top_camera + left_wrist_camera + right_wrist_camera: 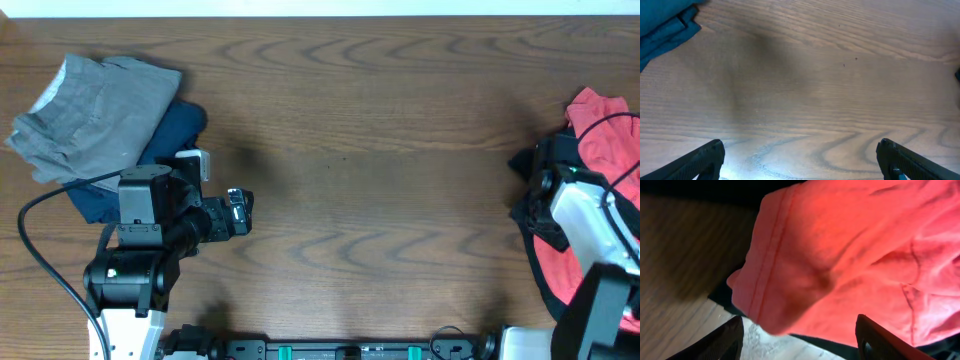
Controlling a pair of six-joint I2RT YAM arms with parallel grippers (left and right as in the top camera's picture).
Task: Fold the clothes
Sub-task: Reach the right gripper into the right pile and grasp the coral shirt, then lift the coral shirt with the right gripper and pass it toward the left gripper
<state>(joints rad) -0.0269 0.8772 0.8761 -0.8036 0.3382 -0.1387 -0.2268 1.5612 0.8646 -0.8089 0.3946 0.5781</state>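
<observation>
Far-left corner of table (400,120): crumpled grey garment (95,115) lying on a dark blue one (182,128), whose edge also shows at the top left of the left wrist view. Just beside them, toward the near edge, is the left arm w/ a black cable (45,262) looping off its base. Left gripper (238,210) hovers over bare wood, jaws wide apart, nothing betw. them. Mid table is bare wood, nothing in the way. At the right edge is the coral-red T-shirt (605,135), bunched up and partly out of frame. Its long axis runs far-to-near along that edge; can't tell which way the collar points. A stitched hem faces left toward the table centre. Black garment (722,299) peeks out under it. Right arm lies over the shirt. Right gripper (800,322) has jaws apart astride a hanging fold of red cloth, not clamped on it.
</observation>
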